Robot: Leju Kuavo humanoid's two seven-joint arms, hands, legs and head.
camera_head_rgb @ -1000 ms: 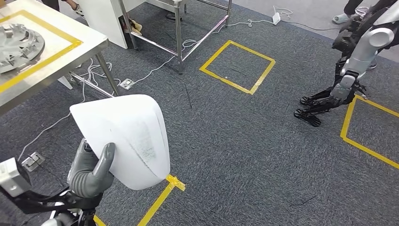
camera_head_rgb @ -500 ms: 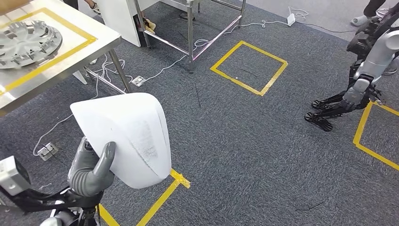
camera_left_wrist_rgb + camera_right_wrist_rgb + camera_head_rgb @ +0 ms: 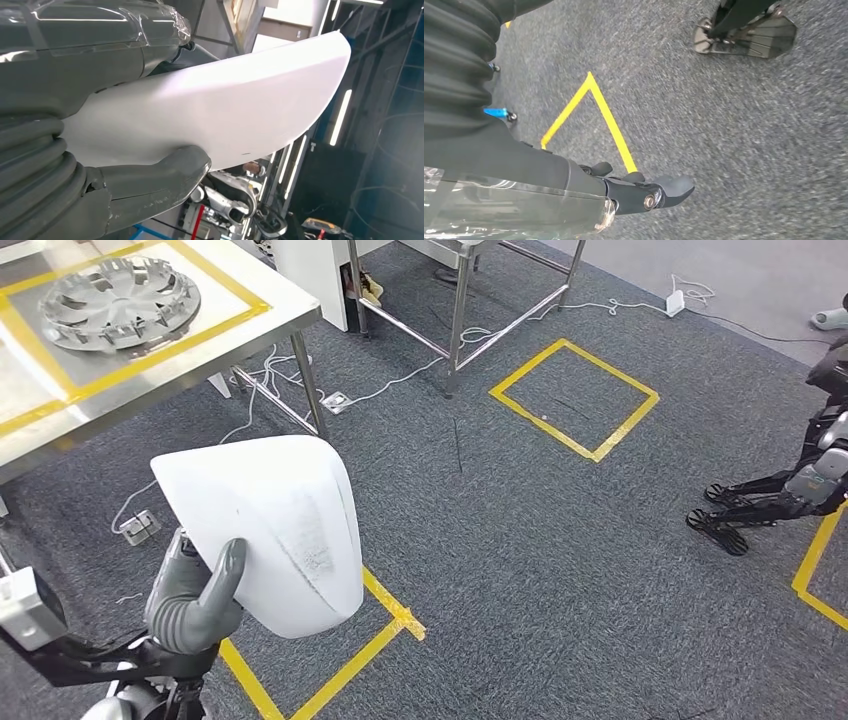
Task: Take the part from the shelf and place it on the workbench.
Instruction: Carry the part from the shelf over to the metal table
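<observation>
My left hand (image 3: 195, 600) grips a large white curved part (image 3: 270, 530) at the lower left of the head view, raised over the carpet. In the left wrist view the thick thumb (image 3: 165, 175) presses under the part's (image 3: 225, 115) smooth white shell. The steel workbench (image 3: 150, 388), marked with yellow tape, stands at the upper left, beyond the part, with a gap of floor between. My right hand (image 3: 644, 192) hangs over the grey carpet with nothing in it, its fingers extended.
A silver wheel-like disc (image 3: 118, 302) lies on the workbench inside the taped frame. Cables (image 3: 270, 370) and a power block (image 3: 140, 527) lie under the bench. A steel frame leg (image 3: 458, 310) stands behind. Another robot (image 3: 790, 490) crouches at the right. A yellow tape square (image 3: 528, 366) marks the floor.
The camera has turned: the workbench and its disc have slid further into the picture and the other robot has drifted to the right edge. My left hand keeps its hold on the white part.
</observation>
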